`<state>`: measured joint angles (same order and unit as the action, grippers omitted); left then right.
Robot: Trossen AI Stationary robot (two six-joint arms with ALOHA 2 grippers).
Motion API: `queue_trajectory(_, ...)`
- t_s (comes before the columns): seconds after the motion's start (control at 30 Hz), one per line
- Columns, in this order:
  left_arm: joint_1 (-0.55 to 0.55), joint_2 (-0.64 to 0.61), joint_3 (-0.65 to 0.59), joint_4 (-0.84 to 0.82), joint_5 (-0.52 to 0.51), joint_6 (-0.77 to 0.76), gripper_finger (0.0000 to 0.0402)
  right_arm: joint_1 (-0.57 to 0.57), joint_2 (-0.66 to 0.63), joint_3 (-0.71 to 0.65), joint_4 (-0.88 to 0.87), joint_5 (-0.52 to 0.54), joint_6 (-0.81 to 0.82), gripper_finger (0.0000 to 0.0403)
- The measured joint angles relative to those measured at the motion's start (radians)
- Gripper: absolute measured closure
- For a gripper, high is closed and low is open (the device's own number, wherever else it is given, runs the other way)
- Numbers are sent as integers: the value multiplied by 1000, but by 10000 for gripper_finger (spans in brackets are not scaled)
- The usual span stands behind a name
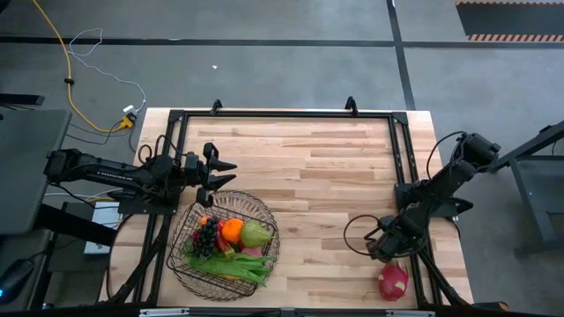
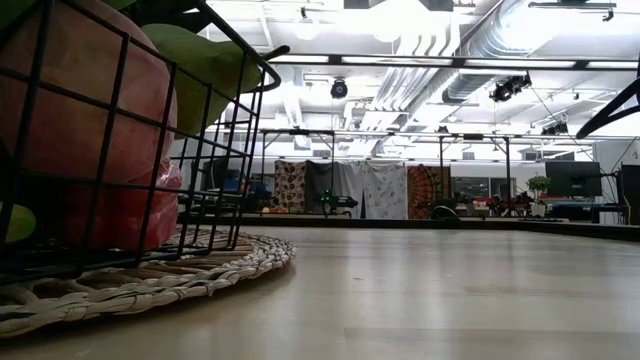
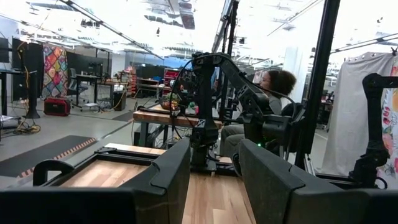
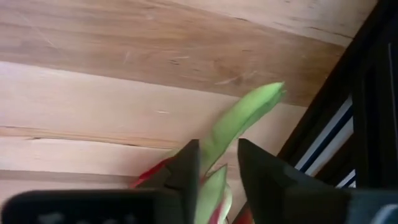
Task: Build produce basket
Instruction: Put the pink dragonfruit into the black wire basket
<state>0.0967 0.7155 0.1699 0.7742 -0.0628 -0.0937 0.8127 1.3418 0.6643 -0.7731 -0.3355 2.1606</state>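
Note:
The rectangular wire basket (image 1: 182,261) stands near the table's front left on a woven mat (image 2: 150,285). It holds an orange (image 1: 232,230), dark grapes (image 1: 206,236), a green pear (image 1: 256,234) and green beans (image 1: 236,269). My left gripper (image 1: 220,176) hovers open just beyond the basket's far rim, nothing between its fingers (image 3: 177,168). The pink dragon fruit (image 1: 394,280) lies on the table at the front right corner. My right gripper (image 1: 385,253) points steeply down at it and is closing on one of its green leaves. My right gripper is closing on a green leaf scale of the dragon fruit (image 4: 217,146) between its two fingers, coming from above and slanting down. The leaf's tip (image 4: 261,99) sticks out past the fingertips. The fruit's pink body lies on the table.
A black frame rail (image 1: 282,114) runs round the tabletop, and its right bar (image 1: 408,176) passes close to my right arm. Bare wood (image 1: 326,185) lies between the basket and the dragon fruit. A person (image 3: 278,84) sits beyond the table.

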Motion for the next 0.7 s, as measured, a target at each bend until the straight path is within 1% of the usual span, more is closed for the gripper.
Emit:
queue_trajectory(0.13,0,0,0,0,0,0,273,0,0,0,-1,6,-25,361)
queue_trajectory(0.2,0,0,0,0,0,0,273,0,0,0,0,27,-49,388)
queue_trajectory(0.23,0,0,0,0,0,0,273,0,0,0,0,35,-62,395)
queue_trajectory(0.5,0,0,0,0,0,0,273,-29,-23,2,-4,53,-160,400)
queue_trajectory(0.57,0,0,0,0,0,0,273,-42,-52,2,-12,82,-182,401)
queue_trajectory(0.7,0,0,0,0,0,0,273,-66,-130,2,-21,173,-213,402)
